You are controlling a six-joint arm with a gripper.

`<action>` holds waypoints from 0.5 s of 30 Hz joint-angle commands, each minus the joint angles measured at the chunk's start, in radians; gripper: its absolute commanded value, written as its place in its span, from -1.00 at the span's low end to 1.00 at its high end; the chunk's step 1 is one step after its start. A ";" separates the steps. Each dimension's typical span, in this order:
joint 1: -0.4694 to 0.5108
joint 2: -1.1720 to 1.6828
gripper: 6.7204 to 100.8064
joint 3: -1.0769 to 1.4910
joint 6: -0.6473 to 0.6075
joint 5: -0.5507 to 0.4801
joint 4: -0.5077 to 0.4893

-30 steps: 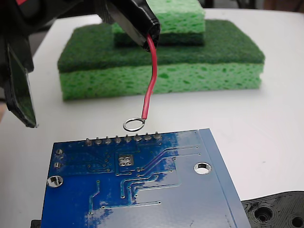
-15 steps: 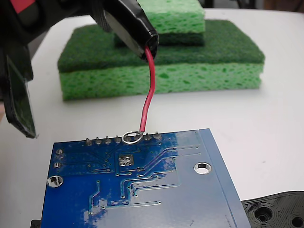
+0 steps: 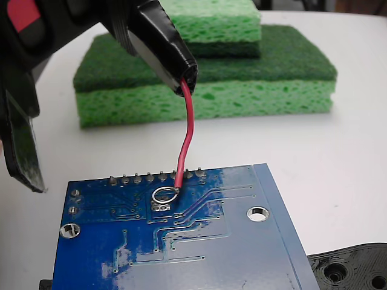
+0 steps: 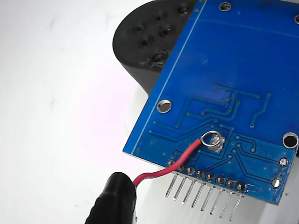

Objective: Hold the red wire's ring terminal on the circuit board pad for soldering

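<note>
The blue circuit board (image 3: 242, 254) lies flat at the near side of the fixed view. Its small silver pad (image 3: 159, 208) sits just below the row of solder pins. The red wire (image 3: 186, 133) hangs from the tip of one black-wrapped finger of my gripper (image 3: 184, 81), which is open. The silver ring terminal (image 3: 154, 196) lies over the pad's upper part; whether it touches the pad I cannot tell. In the wrist view the gripper (image 4: 119, 186) is at the bottom left. There the red wire (image 4: 168, 165) crosses the circuit board (image 4: 233, 60) edge, and the ring terminal (image 4: 219, 137) overlaps the pad (image 4: 217, 146).
Two stacked green sponges (image 3: 205, 90) lie behind the board on the white table. A black plastic part (image 3: 351, 269) with holes sits under the board's right corner and shows in the wrist view (image 4: 145, 42). Solder pins (image 4: 201, 191) jut past the board's edge. Another black part of the gripper (image 3: 21, 145) hangs at the left.
The gripper has shifted left and toward the camera. The ring has travelled from beyond the pin edge, over the pins, to over the pad.
</note>
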 commanded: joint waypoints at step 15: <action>0.003 -0.003 0.99 -0.011 -0.009 -0.025 0.002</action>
